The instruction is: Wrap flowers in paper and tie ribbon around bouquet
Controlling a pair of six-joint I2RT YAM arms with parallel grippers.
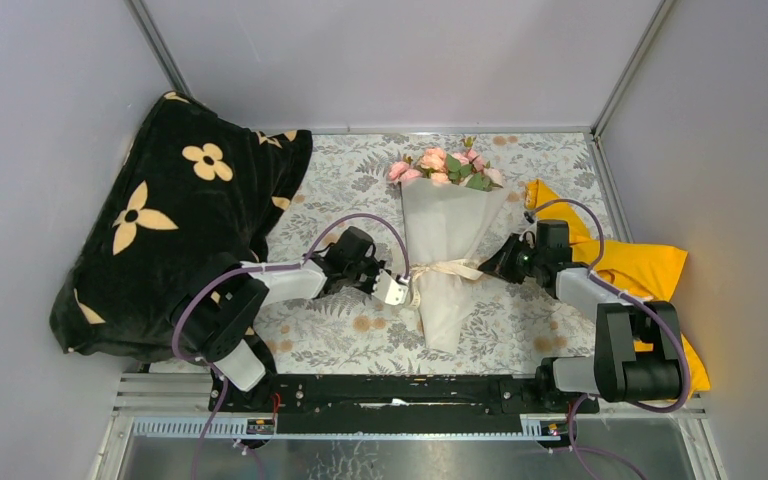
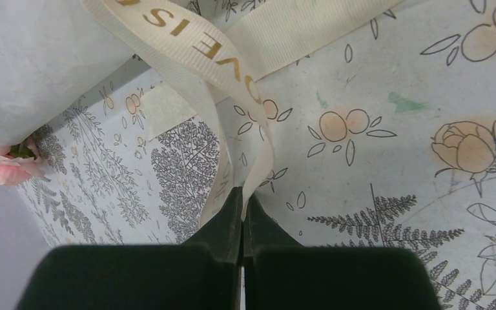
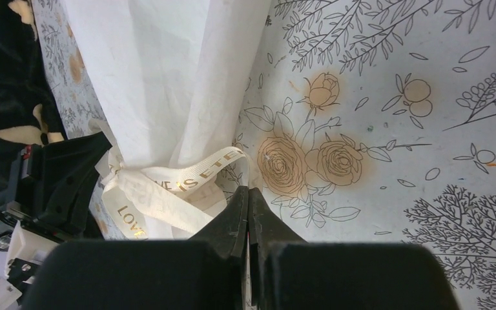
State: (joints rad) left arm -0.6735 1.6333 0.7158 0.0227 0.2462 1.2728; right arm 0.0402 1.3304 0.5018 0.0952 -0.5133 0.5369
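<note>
The bouquet [image 1: 445, 240] lies mid-table on the floral tablecloth [image 1: 340, 180], its flowers [image 1: 445, 165] pointing away from the arm bases, with the ribbon [image 1: 450, 269] looped round the waist of the paper [image 1: 440, 310] cone. The left gripper [image 2: 242, 197], jaws fully closed, pinches one ribbon tail beside the cone, and the right gripper [image 3: 248, 194], also closed, seems to nip the other tail opposite. To cinch well, I judge both should pull outward evenly and low, so the thin paper gathers without tearing.
</note>
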